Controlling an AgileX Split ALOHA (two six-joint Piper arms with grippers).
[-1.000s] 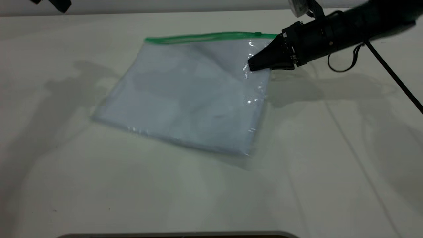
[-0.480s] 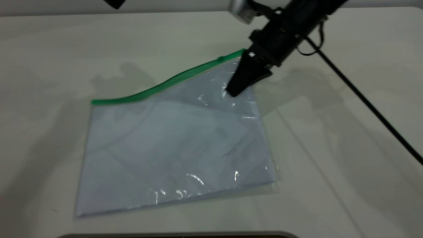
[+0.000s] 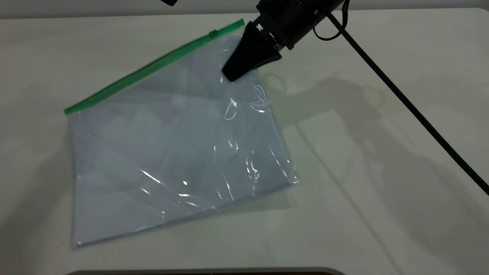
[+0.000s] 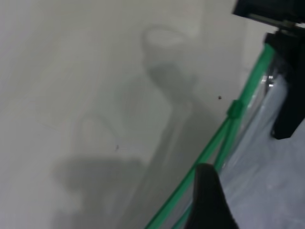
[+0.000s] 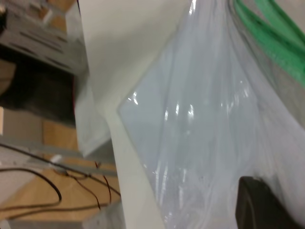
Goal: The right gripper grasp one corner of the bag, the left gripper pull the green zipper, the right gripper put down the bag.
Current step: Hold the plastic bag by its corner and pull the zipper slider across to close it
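The bag (image 3: 172, 145) is a clear pouch with pale sheets inside. It hangs tilted, its lower edge resting on the white table (image 3: 382, 214). My right gripper (image 3: 229, 74) is shut on the bag's upper right corner and holds it raised. The green zipper (image 3: 145, 68) runs up the top edge, with its slider tab (image 3: 213, 33) close to the held corner. My left gripper (image 3: 168, 2) only shows at the picture's top edge. In the left wrist view it (image 4: 208, 195) is just beside the zipper (image 4: 248, 90), below the slider (image 4: 234, 109). The right wrist view shows the bag (image 5: 200, 119) and zipper (image 5: 276, 33).
The right arm's black cable (image 3: 412, 110) slants across the table's right side. A dark rim (image 3: 206, 272) lies along the table's near edge. In the right wrist view the table edge (image 5: 114, 143) shows, with boxes and cables on the floor beyond it.
My right gripper has moved left and higher with the bag's corner. The bag has swung to a steeper tilt, and the zipper edge now slopes steeply. The left gripper has shifted right.
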